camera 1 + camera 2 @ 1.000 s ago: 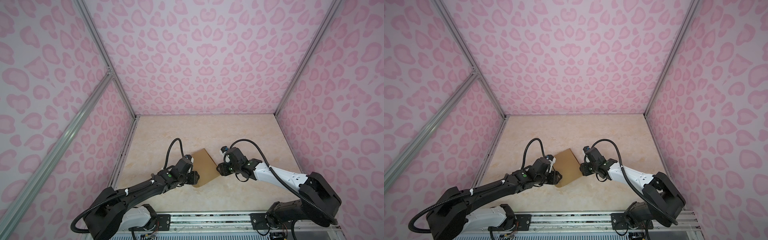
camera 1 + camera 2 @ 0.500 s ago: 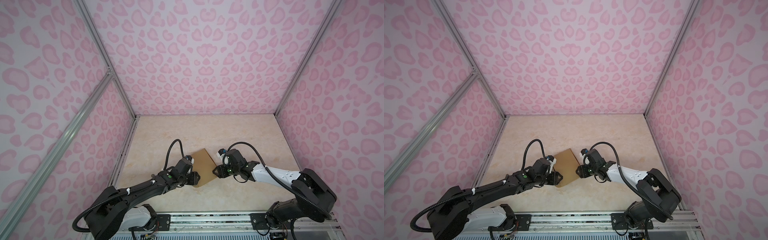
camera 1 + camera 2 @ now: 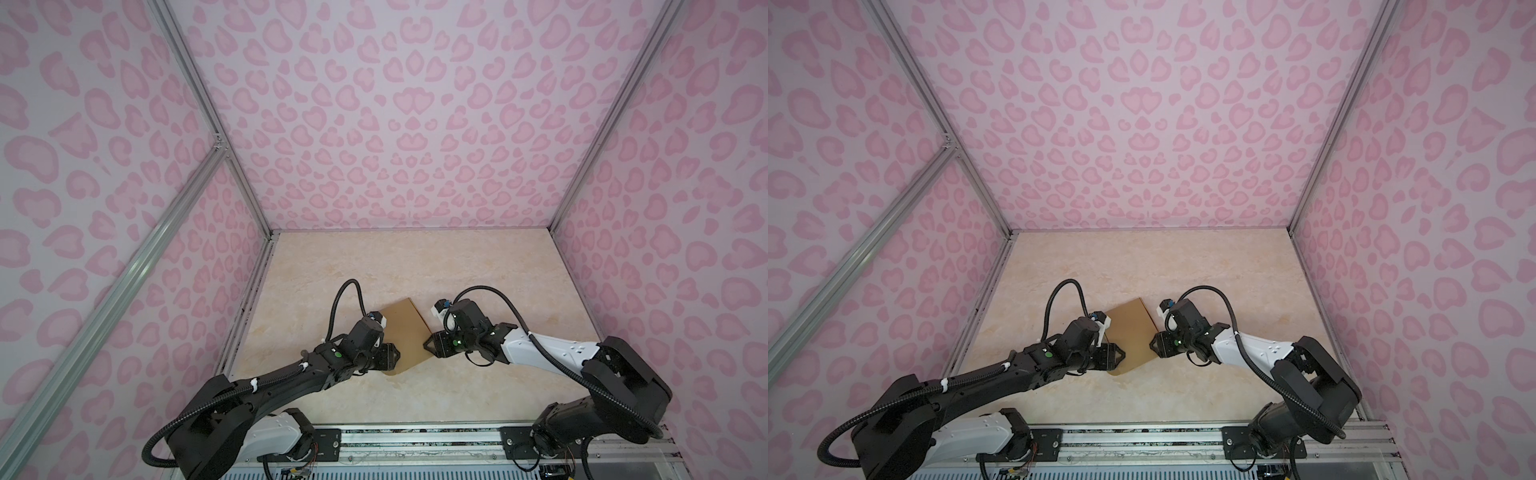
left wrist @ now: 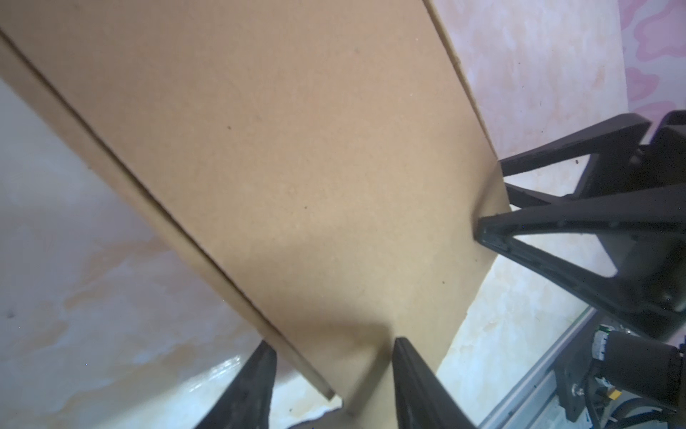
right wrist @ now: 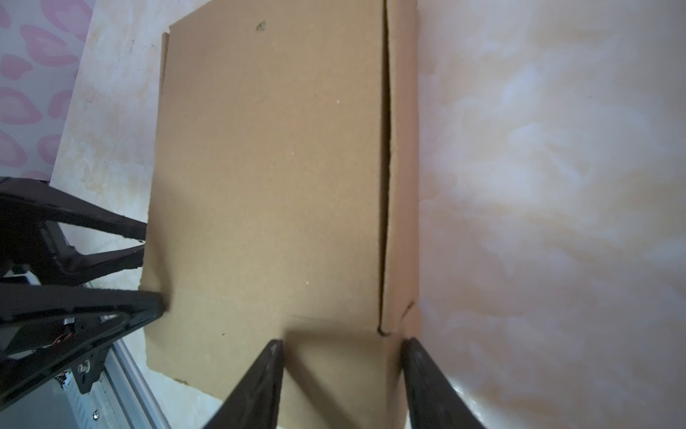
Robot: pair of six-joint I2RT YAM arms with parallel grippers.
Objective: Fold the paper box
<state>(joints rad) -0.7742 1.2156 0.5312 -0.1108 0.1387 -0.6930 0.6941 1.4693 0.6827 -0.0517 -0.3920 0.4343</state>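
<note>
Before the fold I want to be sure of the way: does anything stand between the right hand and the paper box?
Nothing visible does. The right hand is at the edge of the paper box, with cardboard between its fingertips. The left hand is at the opposite edge.

The paper box (image 3: 405,336) I'm on looks like matt brown cardboard, faintly fibrous and speckled, with a raw cut edge. The fingers (image 4: 419,386) of my left gripper (image 4: 332,349) are matt black plastic, a little grainy. The table (image 3: 415,266) has a smooth, glossy marble-look top, and the frame rail (image 3: 124,282) is brushed metal.
</note>
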